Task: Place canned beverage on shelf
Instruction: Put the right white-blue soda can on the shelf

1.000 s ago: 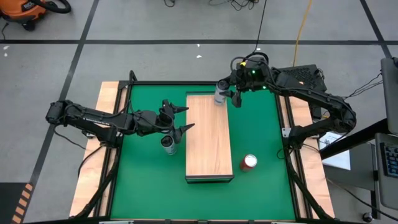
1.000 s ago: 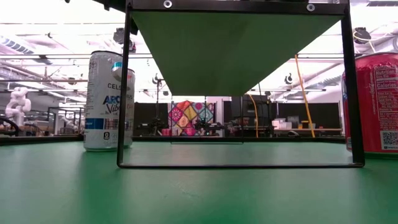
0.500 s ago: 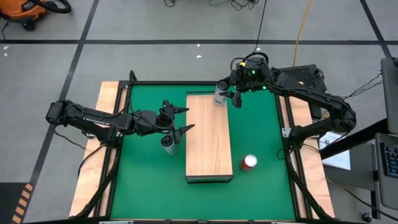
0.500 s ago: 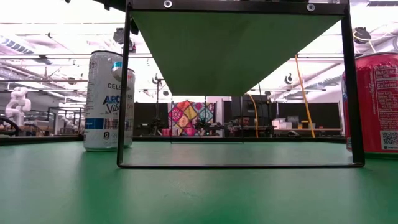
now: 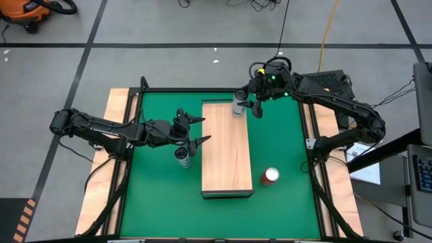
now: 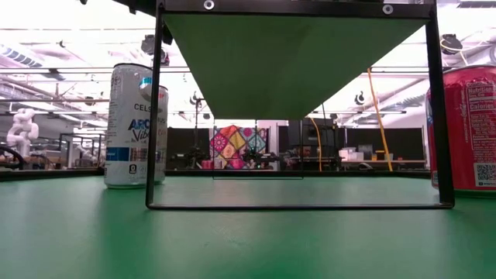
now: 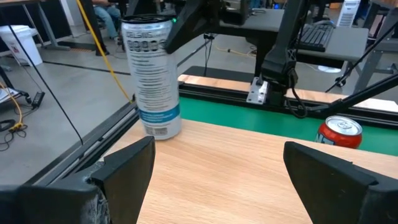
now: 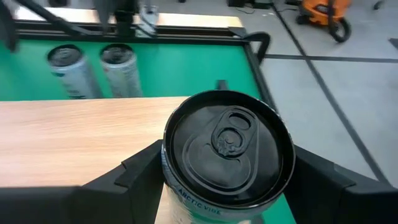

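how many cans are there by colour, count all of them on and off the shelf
silver cans: 3, one on the shelf, two on the green table
red cans: 1, on the green table
total: 4 cans

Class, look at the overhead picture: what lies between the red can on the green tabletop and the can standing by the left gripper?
In the high view, the shelf lies between the red can and the can beside the left gripper. Its wooden top is bare along that stretch.
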Controlling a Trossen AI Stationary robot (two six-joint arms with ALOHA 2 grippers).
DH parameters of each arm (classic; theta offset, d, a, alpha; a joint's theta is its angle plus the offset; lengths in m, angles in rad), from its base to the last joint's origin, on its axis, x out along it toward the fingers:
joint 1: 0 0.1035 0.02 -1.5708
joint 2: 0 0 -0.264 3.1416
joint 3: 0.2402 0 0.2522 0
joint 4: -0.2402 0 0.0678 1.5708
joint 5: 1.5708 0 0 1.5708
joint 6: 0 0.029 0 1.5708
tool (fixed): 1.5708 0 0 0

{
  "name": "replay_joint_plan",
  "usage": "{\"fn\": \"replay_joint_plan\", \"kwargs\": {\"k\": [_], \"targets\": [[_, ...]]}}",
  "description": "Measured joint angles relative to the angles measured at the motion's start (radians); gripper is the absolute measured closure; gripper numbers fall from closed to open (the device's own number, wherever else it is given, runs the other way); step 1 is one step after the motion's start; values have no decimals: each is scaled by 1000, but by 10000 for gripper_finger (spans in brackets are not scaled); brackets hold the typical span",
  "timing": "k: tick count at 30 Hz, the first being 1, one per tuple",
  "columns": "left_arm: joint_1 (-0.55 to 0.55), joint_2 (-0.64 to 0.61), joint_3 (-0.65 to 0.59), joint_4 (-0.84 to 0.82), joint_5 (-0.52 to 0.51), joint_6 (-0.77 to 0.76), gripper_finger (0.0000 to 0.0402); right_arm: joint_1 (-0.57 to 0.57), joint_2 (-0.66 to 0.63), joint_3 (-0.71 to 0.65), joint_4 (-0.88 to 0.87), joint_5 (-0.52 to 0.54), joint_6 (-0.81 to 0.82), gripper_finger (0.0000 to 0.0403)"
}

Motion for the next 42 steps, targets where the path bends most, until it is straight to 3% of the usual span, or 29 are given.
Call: {"fn": "replay_joint_plan", "kwargs": {"k": [18,28,42], "targets": [[0,0,0,-4,2,0,47,3,-2,-1,-43,-54,4,146],[0,0,0,-7,2,1,47,41,0,-5,-69,-56,-22,112],[0,0,0,-22,1,-5,47,50,2,-6,-11,-50,-22,108]]}}
